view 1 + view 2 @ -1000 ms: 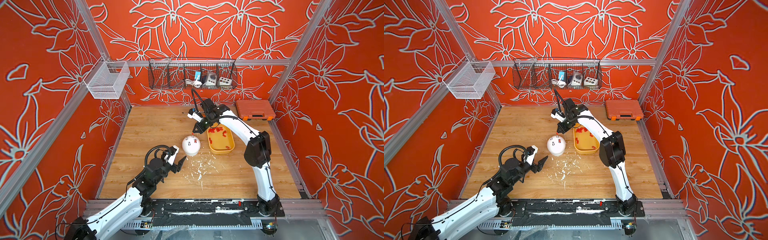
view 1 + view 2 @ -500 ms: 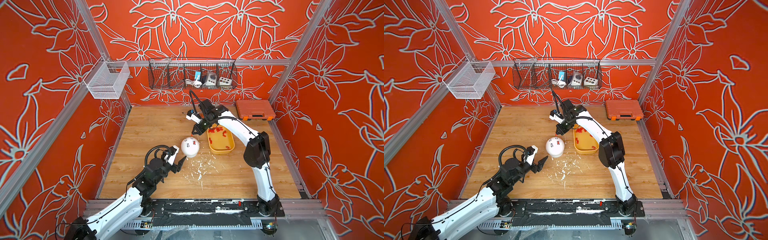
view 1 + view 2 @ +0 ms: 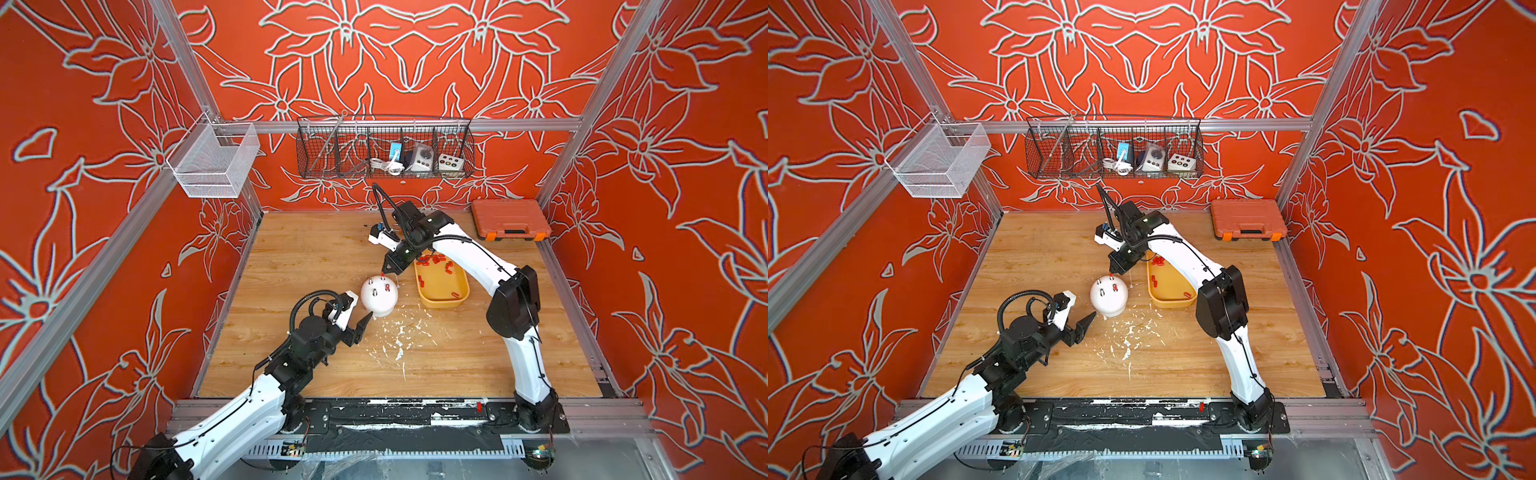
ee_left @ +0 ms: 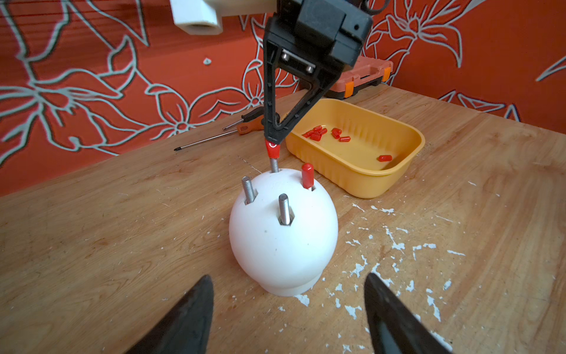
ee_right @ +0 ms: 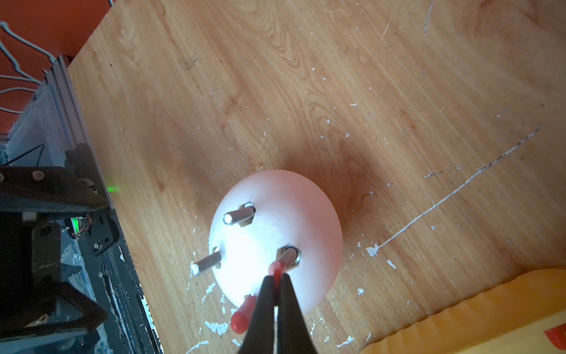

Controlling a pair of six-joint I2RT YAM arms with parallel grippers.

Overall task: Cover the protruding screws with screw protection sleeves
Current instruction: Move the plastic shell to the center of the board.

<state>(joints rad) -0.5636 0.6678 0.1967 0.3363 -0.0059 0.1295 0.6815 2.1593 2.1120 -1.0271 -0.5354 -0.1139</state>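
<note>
A white dome point(image 4: 283, 233) stands mid-table with protruding screws on top. Two screws point(image 4: 248, 190) point(image 4: 284, 209) are bare, and one wears a red screw protection sleeve point(image 4: 307, 175). My right gripper point(image 4: 272, 141) hangs over the dome, shut on another sleeve point(image 4: 271, 149) whose mouth sits on the tip of the far screw point(image 4: 274, 165). In the right wrist view that gripper point(image 5: 277, 280) pinches the sleeve point(image 5: 275, 268) at the screw's end. My left gripper point(image 4: 288, 277) rests open in front of the dome, not touching it. Several loose sleeves point(image 4: 315, 133) lie in the yellow tray point(image 4: 398, 171).
Two screwdrivers point(image 4: 214, 139) lie behind the dome near the back wall. An orange tool case point(image 3: 511, 220) sits at the back right corner. A wire basket point(image 3: 384, 151) and a white mesh basket point(image 3: 212, 162) hang on the walls. White flakes point(image 3: 399, 336) litter the wood.
My right gripper has moved slightly left and toward the front and come down, bringing the sleeve onto the far screw's tip. The left arm has not moved.
</note>
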